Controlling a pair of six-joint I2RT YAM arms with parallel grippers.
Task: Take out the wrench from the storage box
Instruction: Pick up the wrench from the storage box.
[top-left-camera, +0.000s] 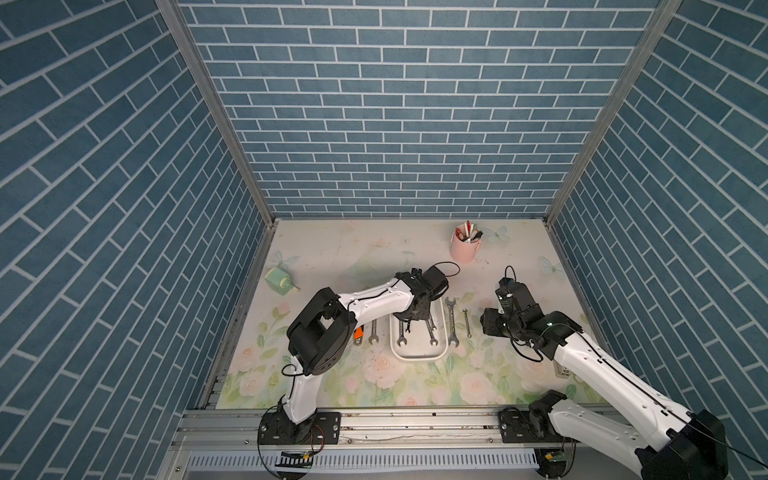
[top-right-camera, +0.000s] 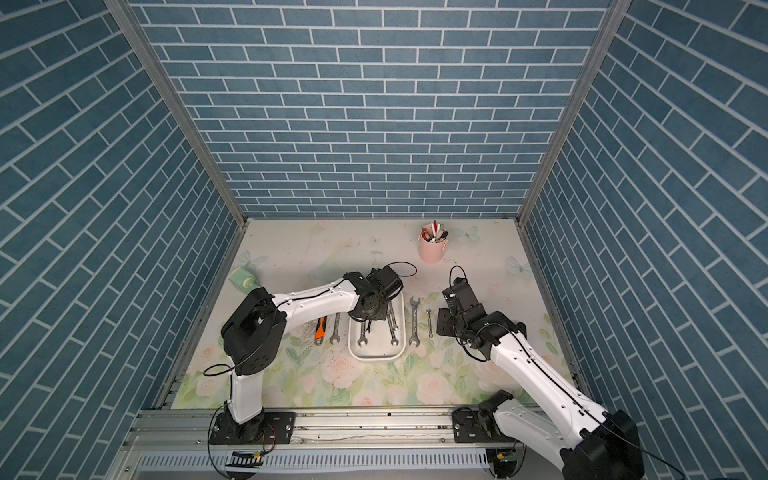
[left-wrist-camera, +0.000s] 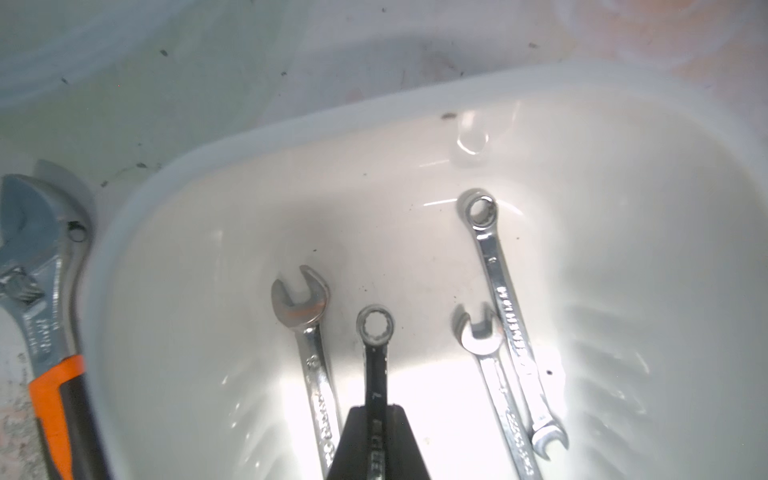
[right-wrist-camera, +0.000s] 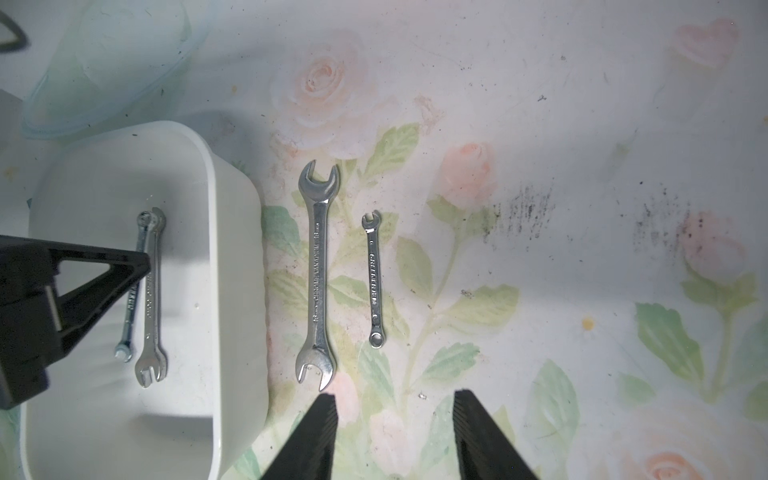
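The large wrench (right-wrist-camera: 316, 274) reads CHROME VANADIUM; the small wrench (right-wrist-camera: 374, 278) GREENER.

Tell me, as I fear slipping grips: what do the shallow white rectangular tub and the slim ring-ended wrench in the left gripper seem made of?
Shallow white rectangular tub: likely moulded plastic, glossy; soft highlights, rounded rim. Slim ring-ended wrench held by the left gripper: probably chromed steel; mirror-bright ring, though its shaft looks dark.
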